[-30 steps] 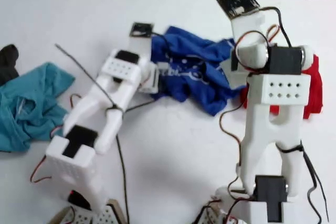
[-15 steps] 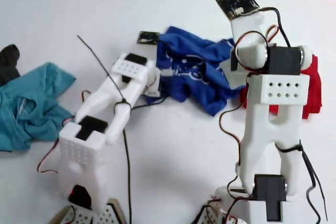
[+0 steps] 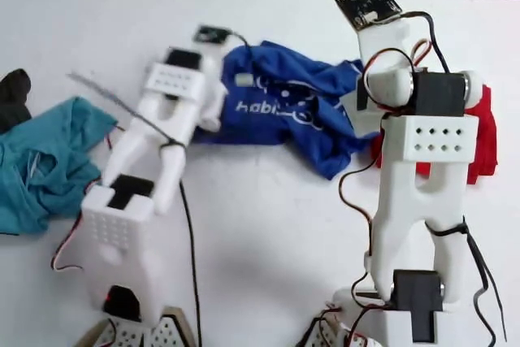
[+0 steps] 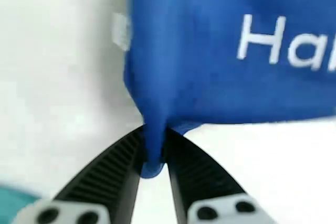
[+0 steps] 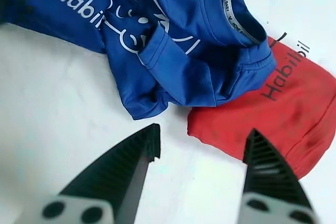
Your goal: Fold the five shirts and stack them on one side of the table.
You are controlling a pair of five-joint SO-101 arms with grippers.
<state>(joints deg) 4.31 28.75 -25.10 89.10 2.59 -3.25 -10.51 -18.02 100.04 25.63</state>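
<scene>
Left end effector is clenched on a pinched edge of the blue shirt. The cloth spreads away from its tips across the tabletop. Right end effector is released, jaws wide. The blue shirt's collar and the red shirt lie just ahead of it, touching. The teal shirt lies well apart from both end effectors.

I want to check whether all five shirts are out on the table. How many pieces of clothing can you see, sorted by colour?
blue shirt: 1
red shirt: 1
teal shirt: 1
dark cloth, too little showing to call it a shirt: 1
Total: 4
</scene>
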